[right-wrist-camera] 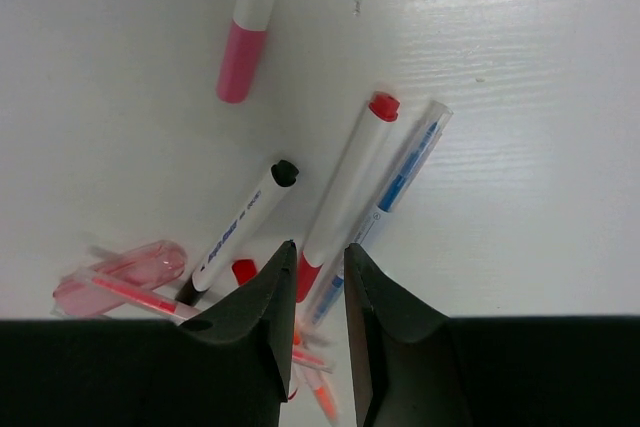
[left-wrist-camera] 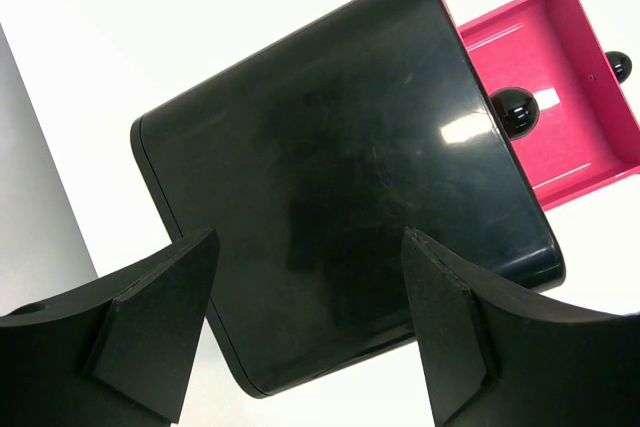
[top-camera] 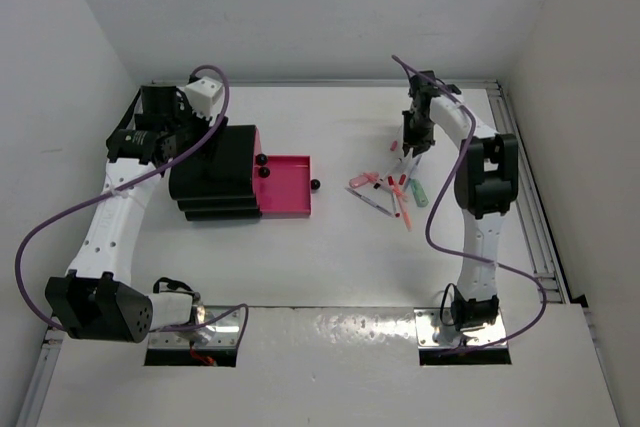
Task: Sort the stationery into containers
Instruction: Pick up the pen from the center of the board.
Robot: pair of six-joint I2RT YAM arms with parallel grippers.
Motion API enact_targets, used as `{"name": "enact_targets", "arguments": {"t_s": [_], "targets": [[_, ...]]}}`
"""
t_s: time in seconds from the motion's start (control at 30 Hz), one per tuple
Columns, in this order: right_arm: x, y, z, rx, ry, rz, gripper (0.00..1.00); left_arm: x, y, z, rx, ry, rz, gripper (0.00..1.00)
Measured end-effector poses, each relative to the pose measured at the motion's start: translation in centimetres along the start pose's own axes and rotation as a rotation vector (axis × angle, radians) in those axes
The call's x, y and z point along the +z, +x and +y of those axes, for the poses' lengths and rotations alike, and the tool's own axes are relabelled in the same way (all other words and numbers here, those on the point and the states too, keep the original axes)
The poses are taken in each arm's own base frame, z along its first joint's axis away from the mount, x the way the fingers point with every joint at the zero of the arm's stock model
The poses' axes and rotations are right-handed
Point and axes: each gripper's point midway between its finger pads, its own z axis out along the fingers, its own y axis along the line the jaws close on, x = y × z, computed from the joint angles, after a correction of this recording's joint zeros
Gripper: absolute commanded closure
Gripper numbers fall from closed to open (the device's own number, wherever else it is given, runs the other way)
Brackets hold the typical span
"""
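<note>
So the unit (top-camera: 215,172) sits left on the worktop (top-camera: 330,267), one drawer (top-camera: 292,195) pulled out to its right. Further right, well apart from it, the pens (top-camera: 392,192) lie piled. My left hand (left-wrist-camera: 308,277) is over the unit, right hand (right-wrist-camera: 320,252) over the pile's far edge.

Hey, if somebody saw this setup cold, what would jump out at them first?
The bright pink drawer pulled out of the black drawer unit, left of centre, beneath the open left gripper. Next, the scattered pens and markers on the white table at right, the right gripper just above them.
</note>
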Motion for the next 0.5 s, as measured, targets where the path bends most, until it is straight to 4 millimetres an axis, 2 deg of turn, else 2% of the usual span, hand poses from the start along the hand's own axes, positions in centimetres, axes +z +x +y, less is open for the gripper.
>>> {"name": "enact_targets", "arguments": {"t_s": [0.5], "targets": [[3.1, 1.8, -0.3, 0.018, 0.024, 0.081, 0.75, 0.2, 0.3, -0.1, -0.001, 0.002, 0.009, 0.18]]}}
